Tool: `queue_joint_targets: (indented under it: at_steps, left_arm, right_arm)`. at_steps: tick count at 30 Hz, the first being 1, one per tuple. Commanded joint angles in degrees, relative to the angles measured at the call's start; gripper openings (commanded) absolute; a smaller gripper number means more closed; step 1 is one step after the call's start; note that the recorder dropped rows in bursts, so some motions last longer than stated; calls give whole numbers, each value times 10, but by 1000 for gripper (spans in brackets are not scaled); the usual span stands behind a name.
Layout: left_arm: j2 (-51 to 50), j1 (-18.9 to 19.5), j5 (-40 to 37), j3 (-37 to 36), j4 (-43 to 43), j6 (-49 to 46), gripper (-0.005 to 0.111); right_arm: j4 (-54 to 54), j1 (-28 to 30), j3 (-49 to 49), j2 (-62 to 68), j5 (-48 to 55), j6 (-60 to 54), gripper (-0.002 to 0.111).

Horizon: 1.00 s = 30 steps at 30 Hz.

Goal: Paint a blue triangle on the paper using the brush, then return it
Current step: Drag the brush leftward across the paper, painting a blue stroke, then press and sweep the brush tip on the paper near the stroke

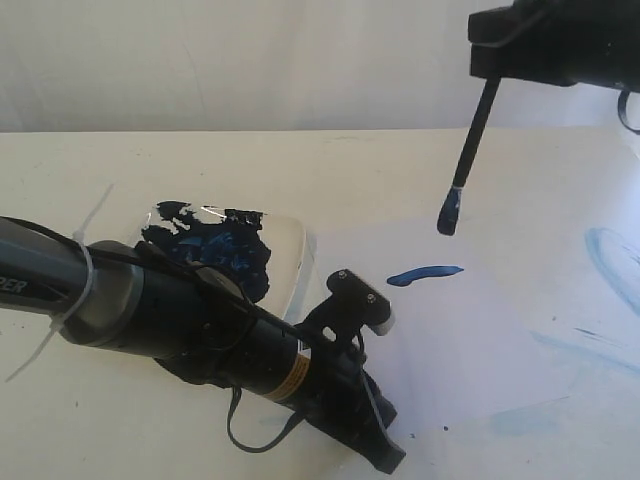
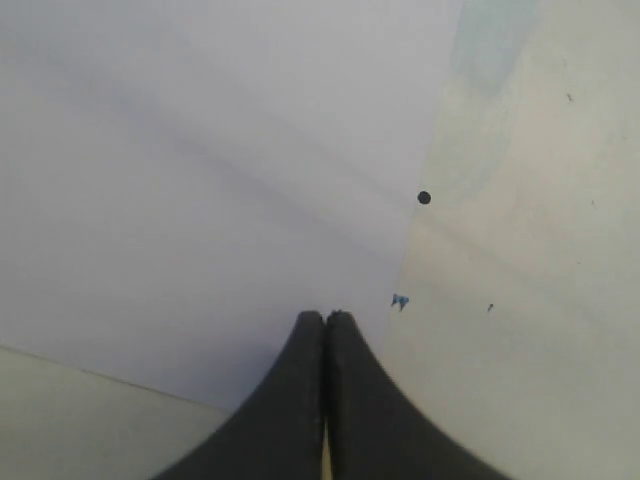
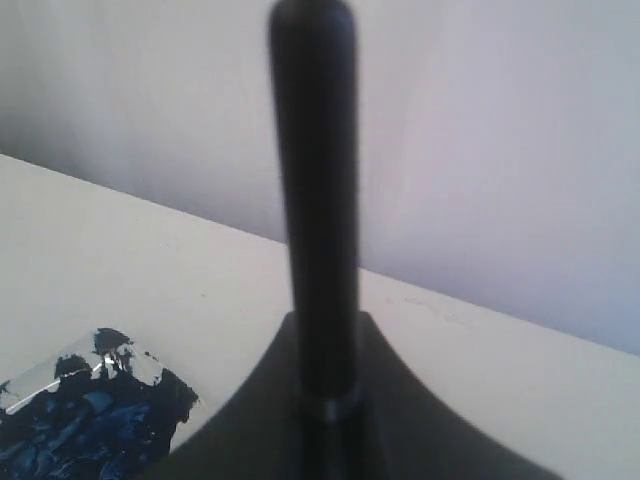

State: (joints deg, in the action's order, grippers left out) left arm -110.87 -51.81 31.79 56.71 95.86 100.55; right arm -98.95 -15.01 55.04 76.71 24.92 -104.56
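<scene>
Currently the right gripper (image 1: 497, 72) has its jaws clamped on the brush (image 1: 473, 140). In the right wrist view the black handle (image 3: 312, 200) runs straight out between the two dark fingers (image 3: 400, 400), with a thin band visible low down at the grip. The brush hangs steeply downward, and its blue-coated tip (image 1: 449, 212) is in the air, apparently clear of the sheet.

The left gripper (image 2: 325, 318) has its jaws closed flat against each other with nothing between them. Its tips are at the paper (image 2: 200, 180) close to one edge; I can't tell whether they touch it or sit just above. In the exterior view that arm lies across the foreground, with the gripper (image 1: 385, 455) at the near side of the sheet.

On the paper (image 1: 480, 330) there is one short dark blue stroke (image 1: 425, 273), just beside the brush tip. The plate (image 1: 303, 262) sits left of the paper, smeared with dark blue paint (image 1: 215, 250). It also shows in the right wrist view (image 3: 90, 410). The cream table (image 1: 100, 180) carries faint light-blue smears (image 1: 610, 260) at the far right.
</scene>
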Motion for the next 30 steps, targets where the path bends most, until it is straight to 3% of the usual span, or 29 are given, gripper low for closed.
queue_joint_targets:
  at_steps: [1,8,15,30]
  left_arm:
    - [-6,-3,-5,-1,15,0,0]
    - [-4,2,-3,-1,20,0,0]
    - [-4,32,35,-1,23,1,0]
    - [-4,32,37,-1,23,1,0]
  right_arm:
    - [-10,-51,-12,-4,-91,32,0]
    - [-10,-66,-8,21,-19,43,0]
    - [-10,-66,-8,52,-51,46,0]
    - [-10,-66,53,134,-73,46,0]
